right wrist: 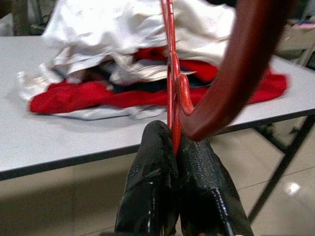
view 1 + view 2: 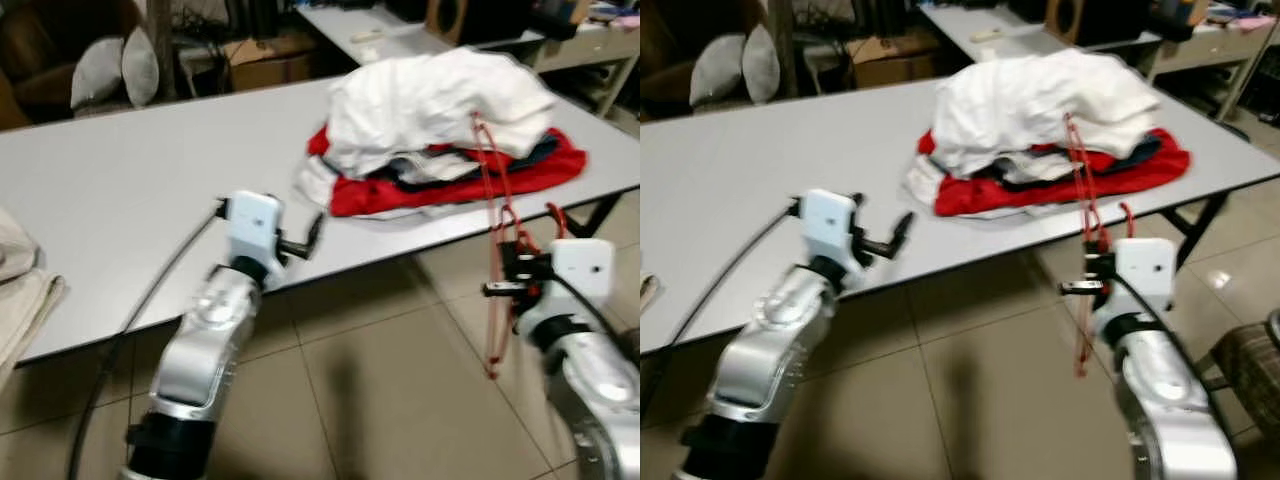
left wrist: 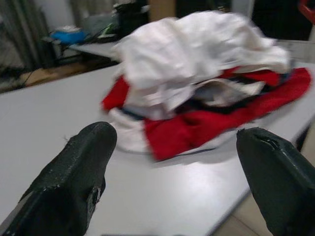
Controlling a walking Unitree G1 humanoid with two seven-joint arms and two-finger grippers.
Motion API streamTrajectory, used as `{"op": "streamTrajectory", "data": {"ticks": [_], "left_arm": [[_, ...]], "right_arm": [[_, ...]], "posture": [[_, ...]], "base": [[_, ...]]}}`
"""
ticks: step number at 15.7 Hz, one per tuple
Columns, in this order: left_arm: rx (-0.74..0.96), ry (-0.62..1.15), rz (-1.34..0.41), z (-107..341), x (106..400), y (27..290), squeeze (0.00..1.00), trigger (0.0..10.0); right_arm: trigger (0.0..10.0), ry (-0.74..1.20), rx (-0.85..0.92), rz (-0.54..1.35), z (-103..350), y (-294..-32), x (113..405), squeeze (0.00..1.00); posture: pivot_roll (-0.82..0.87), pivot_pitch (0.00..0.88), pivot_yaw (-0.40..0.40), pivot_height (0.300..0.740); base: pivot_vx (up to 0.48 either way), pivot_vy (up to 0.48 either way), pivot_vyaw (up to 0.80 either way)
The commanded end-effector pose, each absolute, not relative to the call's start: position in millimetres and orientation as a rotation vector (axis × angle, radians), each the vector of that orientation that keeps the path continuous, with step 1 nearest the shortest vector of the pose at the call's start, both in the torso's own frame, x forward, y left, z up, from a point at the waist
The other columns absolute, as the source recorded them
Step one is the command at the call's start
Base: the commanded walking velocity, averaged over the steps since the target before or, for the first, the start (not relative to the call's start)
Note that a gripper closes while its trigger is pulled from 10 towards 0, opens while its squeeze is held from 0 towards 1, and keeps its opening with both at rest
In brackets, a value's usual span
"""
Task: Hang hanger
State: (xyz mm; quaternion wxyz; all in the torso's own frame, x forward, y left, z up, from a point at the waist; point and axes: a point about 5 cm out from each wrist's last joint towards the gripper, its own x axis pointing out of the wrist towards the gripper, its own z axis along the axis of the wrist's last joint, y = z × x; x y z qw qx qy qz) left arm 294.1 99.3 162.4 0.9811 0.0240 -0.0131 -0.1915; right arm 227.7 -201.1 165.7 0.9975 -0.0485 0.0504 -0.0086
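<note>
While right gripper (image 1: 174, 142) pinches hanger (image 2: 495, 250), clothes pile (image 2: 440, 130) crowds table (image 2: 130, 190).

Both head views look forward and down from above the near edge of the grey table (image 2: 130, 190), taking in the clothes pile (image 2: 440, 130) on its right part and the tiled floor (image 2: 380, 390) below. The left wrist view faces the pile low across the tabletop, close, between its own black fingers (image 3: 74, 177). The right wrist view faces the same pile from just above table height, just off the near edge.
</note>
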Motion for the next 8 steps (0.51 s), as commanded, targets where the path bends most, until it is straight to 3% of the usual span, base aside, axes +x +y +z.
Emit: {"op": "streamTrajectory", "data": {"ticks": [1, 3, 6, 8], "left_arm": [[0.071, -0.047, -0.365, 166, 295, 106, 0.59, 10.0], [0.059, -0.057, -0.375, 167, 295, 104, 0.60, 10.0], [0.037, -0.037, -0.361, 163, 296, 104, 0.60, 10.0], [0.044, -0.001, -0.394, 153, 293, 99, 0.59, 10.0]], "right_arm": [[10.0, 0.068, -0.093, 0.041, 174, -192, 228, 0.00], [10.0, 0.079, -0.093, 0.047, 174, -192, 227, 0.00], [10.0, 0.105, -0.102, 0.034, 172, -196, 224, 0.00], [10.0, 0.119, -0.151, -0.030, 171, -210, 220, 0.00]], "posture": [[-0.15, 0.000, 0.043, 0.740], [-0.15, 0.000, 0.037, 0.740], [-0.15, 0.000, 0.037, 0.740], [-0.17, 0.000, 0.035, 0.740]], "base": [[0.000, 0.000, 0.00], [0.129, 0.000, -0.26], [0.305, 0.000, -0.80], [0.306, 0.000, 0.00]]}}
